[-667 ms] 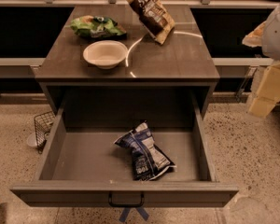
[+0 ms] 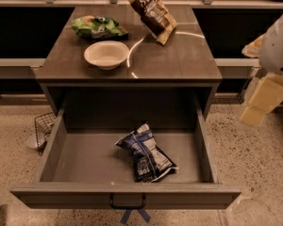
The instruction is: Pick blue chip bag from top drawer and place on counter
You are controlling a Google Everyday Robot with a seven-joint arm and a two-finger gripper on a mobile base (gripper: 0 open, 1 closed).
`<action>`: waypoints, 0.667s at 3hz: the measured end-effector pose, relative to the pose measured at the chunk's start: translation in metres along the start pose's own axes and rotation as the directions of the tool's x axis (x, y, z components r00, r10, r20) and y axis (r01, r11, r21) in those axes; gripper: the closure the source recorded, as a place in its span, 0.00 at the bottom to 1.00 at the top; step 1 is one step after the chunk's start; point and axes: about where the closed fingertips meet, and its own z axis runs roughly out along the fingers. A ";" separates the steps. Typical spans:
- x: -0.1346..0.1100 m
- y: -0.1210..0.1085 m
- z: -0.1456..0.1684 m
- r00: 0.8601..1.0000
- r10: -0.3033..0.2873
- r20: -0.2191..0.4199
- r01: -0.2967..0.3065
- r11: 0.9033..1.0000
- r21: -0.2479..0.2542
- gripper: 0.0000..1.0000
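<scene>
The blue chip bag lies crumpled on the floor of the open top drawer, right of centre and near the front. The drawer is pulled fully out, with its dark handle at the front. The counter above it is dark and glossy. My gripper hangs at the right edge of the view, outside the drawer, above the floor and well to the right of the bag. It holds nothing that I can see.
On the counter are a white bowl, a green bag at the back left and a brown-and-tan bag at the back. A small wire basket stands on the speckled floor left of the drawer.
My gripper has sunk slightly at the right edge. The bag and the drawer have not moved.
</scene>
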 end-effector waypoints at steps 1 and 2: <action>0.002 0.037 0.056 0.966 0.223 0.130 -0.212 0.973 -0.096 0.00; -0.022 0.080 0.126 0.878 0.429 0.214 -0.372 0.891 -0.259 0.00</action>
